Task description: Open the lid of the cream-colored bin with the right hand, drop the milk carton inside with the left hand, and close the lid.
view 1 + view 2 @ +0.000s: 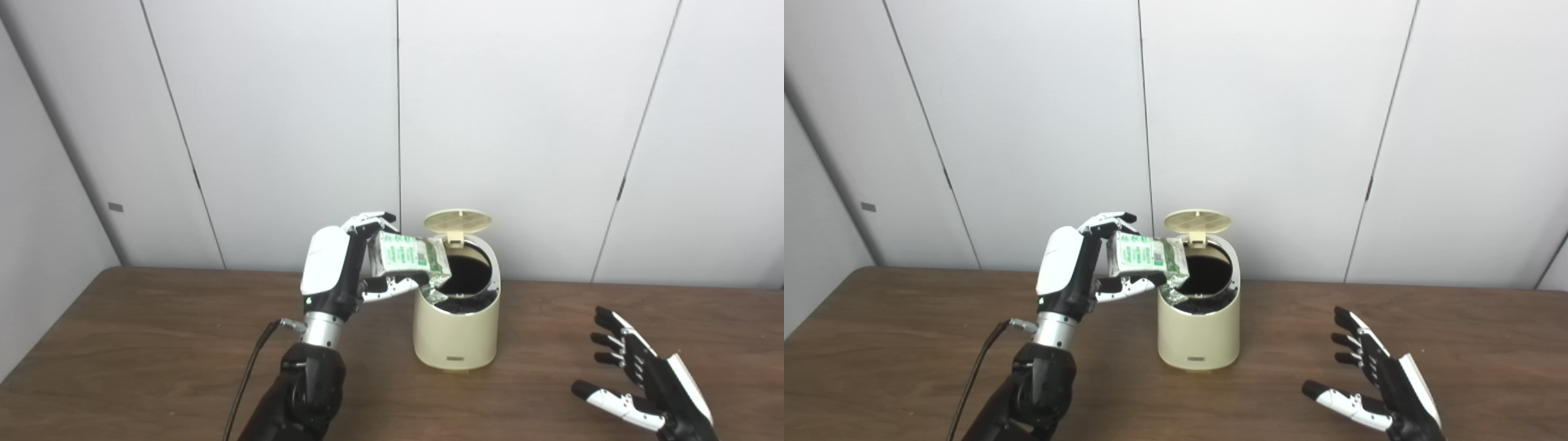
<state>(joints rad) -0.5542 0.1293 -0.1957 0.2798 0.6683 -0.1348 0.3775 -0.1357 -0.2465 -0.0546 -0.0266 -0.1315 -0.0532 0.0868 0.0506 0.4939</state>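
The left hand (343,266) is raised beside the bin (456,312), its fingers (373,220) over the top and thumb beneath a green-and-white carton (407,257), which it clasps on its side. The carton's far end pokes over the bin's rim, tilted down toward the dark opening. The right hand (643,380) rests low over the table (153,343), well to the right of the bin, palm turned inward, fingers spread and holding nothing. The bin's lid (457,222) stands up at the back on its hinge. What lies inside the bin cannot be told. Pale wall panels (520,122) stand behind the brown wooden table.
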